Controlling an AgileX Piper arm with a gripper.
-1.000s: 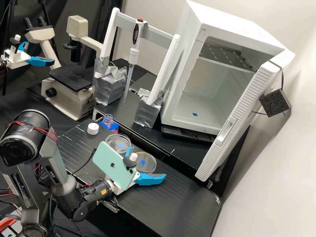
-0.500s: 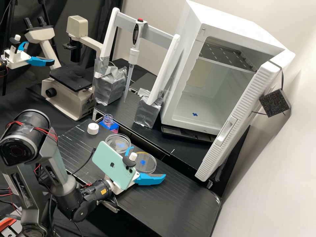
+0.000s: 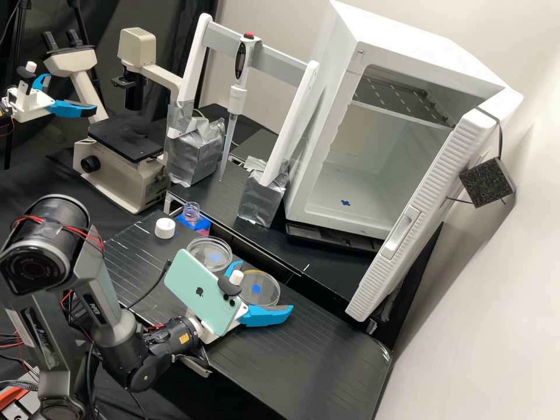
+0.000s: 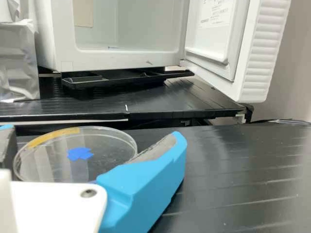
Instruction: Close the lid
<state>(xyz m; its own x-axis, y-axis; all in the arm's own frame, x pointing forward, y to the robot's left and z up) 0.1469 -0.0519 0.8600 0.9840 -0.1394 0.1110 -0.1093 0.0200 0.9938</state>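
Leftmost, a clear, shallow, round plastic dish [image 3: 205,245] on the black ribbed counter [image 3: 332,356], presumably awaiting cover. At its four o'clock, a clear, round, blue-marked plastic lid [image 3: 267,281], judging by shape. Tool [image 3: 262,287] at the lid; whether clamped on it, cannot tell. Approach looks done; lifting, carrying towards ten o'clock and seating remain.

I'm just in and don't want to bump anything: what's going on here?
The arm's claw has its two blue fingers around a clear round piece, probably the lid, and seems to grip it by the rim. A second clear dish is beside it on the bench; the piece isn't on that dish. It isn't raised yet. The incubator stands open.
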